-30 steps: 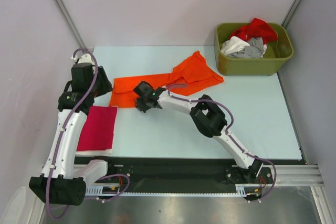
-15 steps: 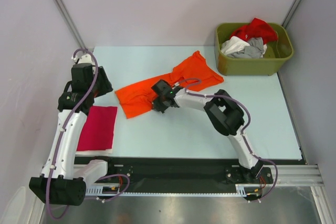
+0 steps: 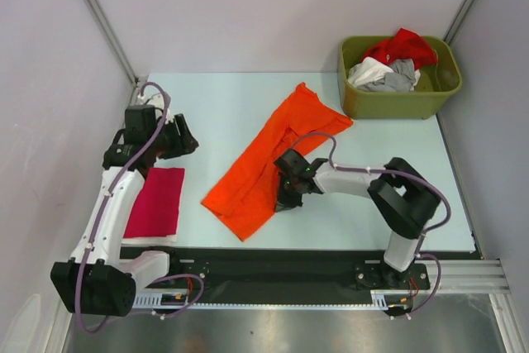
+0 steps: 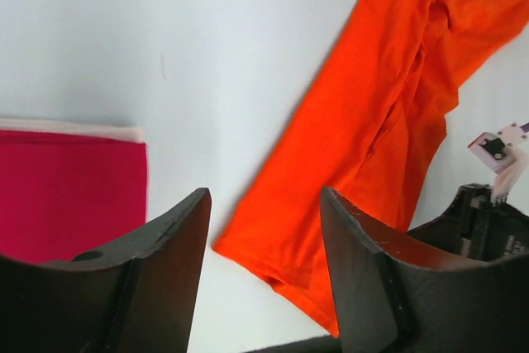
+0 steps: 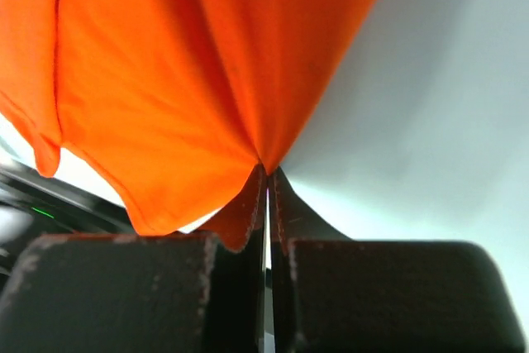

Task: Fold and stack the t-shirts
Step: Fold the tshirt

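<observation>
Right gripper (image 5: 266,181) pinched tight on a fold of the orange t-shirt (image 3: 269,155), left gripper (image 4: 264,208) parted and empty, seemingly hovering beside the folded magenta-red t-shirt (image 3: 157,202)

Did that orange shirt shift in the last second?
Yes. The orange t-shirt swung: its left end came toward the near edge of the table, pulled by the right gripper, while the end nearest the green bin roughly stayed.

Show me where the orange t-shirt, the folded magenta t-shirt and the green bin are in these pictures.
orange t-shirt (image 3: 258,163): top external view, middle of the cloth.
folded magenta t-shirt (image 3: 157,202): top external view, centre of its upper face.
green bin (image 3: 388,105): top external view, near outer wall.
</observation>
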### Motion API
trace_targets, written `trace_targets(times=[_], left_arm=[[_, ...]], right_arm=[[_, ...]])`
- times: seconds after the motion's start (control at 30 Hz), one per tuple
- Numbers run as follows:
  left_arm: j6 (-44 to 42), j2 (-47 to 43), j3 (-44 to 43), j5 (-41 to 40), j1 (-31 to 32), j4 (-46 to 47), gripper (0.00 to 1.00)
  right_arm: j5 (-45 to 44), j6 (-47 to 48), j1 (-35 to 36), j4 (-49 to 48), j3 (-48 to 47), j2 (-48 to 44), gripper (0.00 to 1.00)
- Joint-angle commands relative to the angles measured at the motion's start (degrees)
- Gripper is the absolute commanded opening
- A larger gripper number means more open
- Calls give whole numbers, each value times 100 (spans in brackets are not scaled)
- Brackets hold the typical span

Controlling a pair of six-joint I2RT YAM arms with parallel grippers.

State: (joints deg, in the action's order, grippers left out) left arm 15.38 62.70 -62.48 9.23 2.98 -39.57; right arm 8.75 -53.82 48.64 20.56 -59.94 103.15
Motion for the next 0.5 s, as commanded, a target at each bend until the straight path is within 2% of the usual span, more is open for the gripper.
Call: trace_targets(times=[0.0,0.03,0.07,0.13,0.17,0.23,0.4,0.47], left_arm=[[-44,41,454,806,9,213,62],[-26,76,534,886,70,239,62],[-26,128,631,1000,123,309,62],[53,199,894,1194,324,371,62],[79,234,982,1247,404,476,62],[246,252,1246,1344,580,617,62],[414,331,1730,1520,721,1030,62],[387,427,1897,1442,774,1048,63]], right_arm=[[337,1391,127,406,587,-891,0],[285,1549,154,449,728,-1259,1],[206,1576,172,536,1017,-1480,6],[285,1594,163,546,1291,-1841,11],[215,1525,154,616,1518,-2208,19],[162,1498,102,695,1608,-2527,25],[-1032,1787,-231,1424,1030,-3134,51],[-1217,1902,-854,1407,862,-3126,59]])
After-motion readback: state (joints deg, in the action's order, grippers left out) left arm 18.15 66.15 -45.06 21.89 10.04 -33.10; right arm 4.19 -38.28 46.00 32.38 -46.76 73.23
